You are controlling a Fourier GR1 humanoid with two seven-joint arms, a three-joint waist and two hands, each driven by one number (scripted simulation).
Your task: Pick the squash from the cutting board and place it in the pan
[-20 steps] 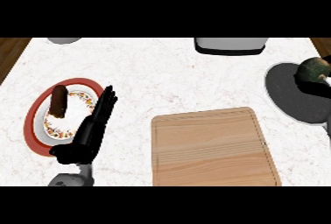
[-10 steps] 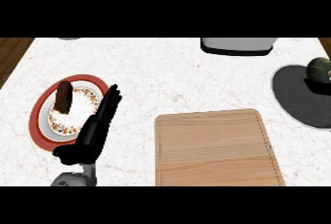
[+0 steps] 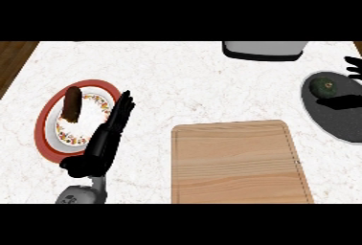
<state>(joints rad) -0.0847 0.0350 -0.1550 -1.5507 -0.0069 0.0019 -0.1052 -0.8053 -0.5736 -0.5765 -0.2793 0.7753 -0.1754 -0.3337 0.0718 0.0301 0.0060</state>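
Right hand (image 3: 351, 72) at far right edge; finger state indeterminate; squash (image 3: 326, 87) in pan (image 3: 332, 122) just left.
Left hand (image 3: 106, 139) relaxed beside plate (image 3: 53, 143); cutting board (image 3: 239, 162) between.

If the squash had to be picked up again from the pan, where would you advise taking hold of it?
Grip the squash across its rounded body, coming from above. It lies low in the dark pan, so the rim likely blocks a sideways approach. The right hand already sits beside it.

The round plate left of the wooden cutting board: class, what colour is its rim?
Red rim on the round plate, around a white, speckled centre; the head view shows it.
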